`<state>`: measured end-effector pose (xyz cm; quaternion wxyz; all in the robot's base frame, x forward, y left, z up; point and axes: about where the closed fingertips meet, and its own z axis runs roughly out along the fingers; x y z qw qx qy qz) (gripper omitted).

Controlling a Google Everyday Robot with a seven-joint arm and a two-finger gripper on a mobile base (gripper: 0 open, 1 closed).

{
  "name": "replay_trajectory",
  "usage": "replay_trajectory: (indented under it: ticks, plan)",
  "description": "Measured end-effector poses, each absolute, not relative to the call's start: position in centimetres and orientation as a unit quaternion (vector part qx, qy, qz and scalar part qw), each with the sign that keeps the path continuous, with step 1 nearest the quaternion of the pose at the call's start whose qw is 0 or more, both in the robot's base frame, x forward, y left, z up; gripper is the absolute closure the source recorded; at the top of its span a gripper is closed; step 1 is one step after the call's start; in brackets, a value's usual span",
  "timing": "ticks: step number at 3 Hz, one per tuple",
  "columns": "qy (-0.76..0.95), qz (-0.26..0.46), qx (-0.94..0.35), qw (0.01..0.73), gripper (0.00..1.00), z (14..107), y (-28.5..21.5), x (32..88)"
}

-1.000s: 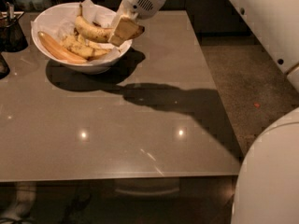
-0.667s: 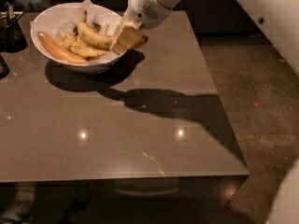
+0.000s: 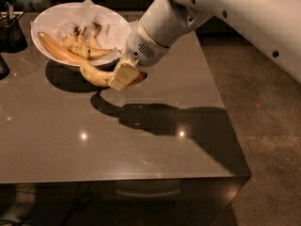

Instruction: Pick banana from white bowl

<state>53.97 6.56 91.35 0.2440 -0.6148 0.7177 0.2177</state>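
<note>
My gripper point(image 3: 123, 76) is shut on the banana point(image 3: 95, 74), a long curved yellow one with brown speckles. It holds the banana in the air just outside the front right rim of the white bowl point(image 3: 51, 14), above the table. The banana's dark tip pokes out to the right of the fingers. The bowl stands at the table's back left, lined with crumpled white paper. A smooth orange-toned banana point(image 3: 54, 48) and several shorter spotted bananas point(image 3: 82, 46) still lie inside it.
The grey table point(image 3: 141, 140) ends to the right of the bowl, with floor beyond. A dark container point(image 3: 11, 29) stands left of the bowl. My arm point(image 3: 221, 13) crosses the upper right.
The gripper has lowered the banana and drawn it toward the front right, past the rim. The view has not moved.
</note>
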Motion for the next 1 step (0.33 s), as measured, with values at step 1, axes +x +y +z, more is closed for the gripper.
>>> replay_trajectory:
  ticks: [1]
  plan:
    - [0.718, 0.218, -0.615, 0.244, 1.0, 91.35, 6.56, 53.97]
